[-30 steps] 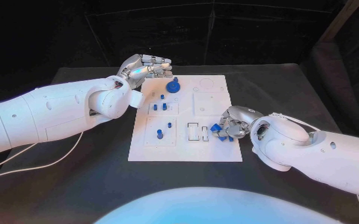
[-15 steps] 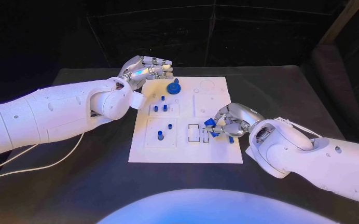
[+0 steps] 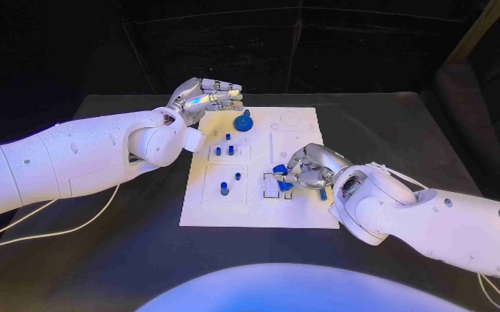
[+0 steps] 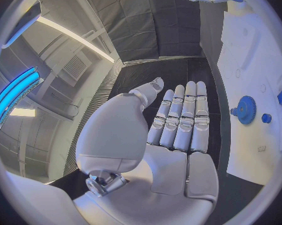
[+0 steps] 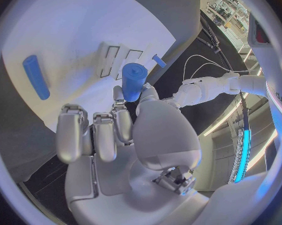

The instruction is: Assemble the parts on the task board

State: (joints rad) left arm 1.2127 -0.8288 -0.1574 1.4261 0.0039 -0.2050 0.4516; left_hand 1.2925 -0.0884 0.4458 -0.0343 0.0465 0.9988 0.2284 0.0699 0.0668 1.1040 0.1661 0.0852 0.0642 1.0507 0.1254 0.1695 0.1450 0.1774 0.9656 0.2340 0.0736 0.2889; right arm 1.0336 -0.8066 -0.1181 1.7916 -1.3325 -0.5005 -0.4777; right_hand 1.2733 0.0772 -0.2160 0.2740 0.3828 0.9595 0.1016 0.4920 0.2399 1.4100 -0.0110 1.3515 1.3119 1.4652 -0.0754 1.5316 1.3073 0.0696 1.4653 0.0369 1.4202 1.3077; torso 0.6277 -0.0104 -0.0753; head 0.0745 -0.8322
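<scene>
Reaching in from the left edge over the black counter (image 3: 104, 254), the left arm (image 3: 84, 157), ending in the left hand (image 3: 205, 95) at the far left corner of the white board (image 3: 302, 214). Holding nothing there, fingers (image 4: 186, 115) lying straight and side by side with the thumb apart, seen from behind in the left wrist view; hovering beside the board's edge, clear of the counter.

Standing just beside that hand on the board's far end, a blue gear (image 3: 243, 122), also showing in the left wrist view (image 4: 244, 106). Sitting nearer along the board's left column, a few small blue pegs (image 3: 223, 150) in a square recess, and below them a taller blue peg (image 3: 224, 189) with a smaller one beside it in another recess.

Lying in the board's middle, two narrow rectangular slots (image 3: 271, 185), showing in the right wrist view as outlined openings (image 5: 118, 62).

Coming in from the right edge, the right arm (image 3: 417, 214), with the right hand (image 3: 305, 167) resting over the board's right middle, just beside the slots. Pinching a blue block (image 3: 279, 170) between thumb and fingertips, the other fingers curled in; in the right wrist view the block (image 5: 133, 81) standing upright above the thumb, close over the board near the slots. Lying flat on the board farther off in that view, a blue bar (image 5: 35, 76).
</scene>
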